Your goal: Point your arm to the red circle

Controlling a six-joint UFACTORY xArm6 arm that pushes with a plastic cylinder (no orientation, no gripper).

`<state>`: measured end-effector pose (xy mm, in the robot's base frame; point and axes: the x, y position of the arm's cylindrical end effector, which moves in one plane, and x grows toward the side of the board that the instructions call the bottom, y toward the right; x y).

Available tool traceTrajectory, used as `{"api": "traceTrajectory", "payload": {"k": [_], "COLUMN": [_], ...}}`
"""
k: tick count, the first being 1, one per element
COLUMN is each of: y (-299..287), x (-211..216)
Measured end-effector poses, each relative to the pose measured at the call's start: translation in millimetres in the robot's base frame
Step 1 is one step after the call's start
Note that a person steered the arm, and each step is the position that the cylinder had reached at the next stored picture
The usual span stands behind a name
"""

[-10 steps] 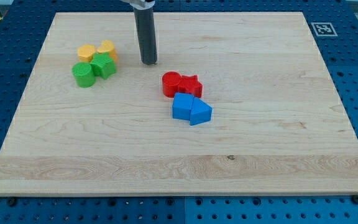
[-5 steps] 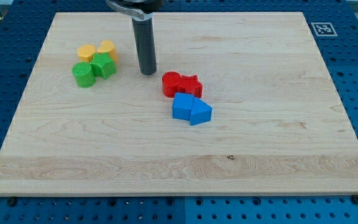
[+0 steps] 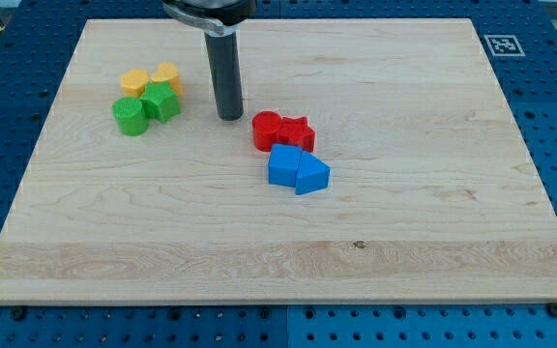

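Observation:
The red circle [image 3: 267, 130] lies near the board's middle, touching a red star-like block [image 3: 298, 133] on its right. My tip [image 3: 230, 116] rests on the board a short way up and to the left of the red circle, with a small gap between them. The dark rod rises from the tip to the view's top.
Two blue blocks [image 3: 283, 166] [image 3: 311, 175] sit just below the red pair. At the upper left, two yellow blocks [image 3: 134, 81] [image 3: 167, 75] and two green blocks [image 3: 130, 115] [image 3: 161, 101] form a cluster left of my tip. A marker tag [image 3: 501, 44] lies off the board's top right corner.
My tip has moved down the view, toward the red circle, by a small step. No block has moved.

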<state>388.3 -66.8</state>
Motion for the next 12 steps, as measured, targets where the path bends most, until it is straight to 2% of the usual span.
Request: {"api": "traceTrajectory", "payload": {"k": [8,12], "y": [0.0,0.1], "x": [6.5,56.8]}}
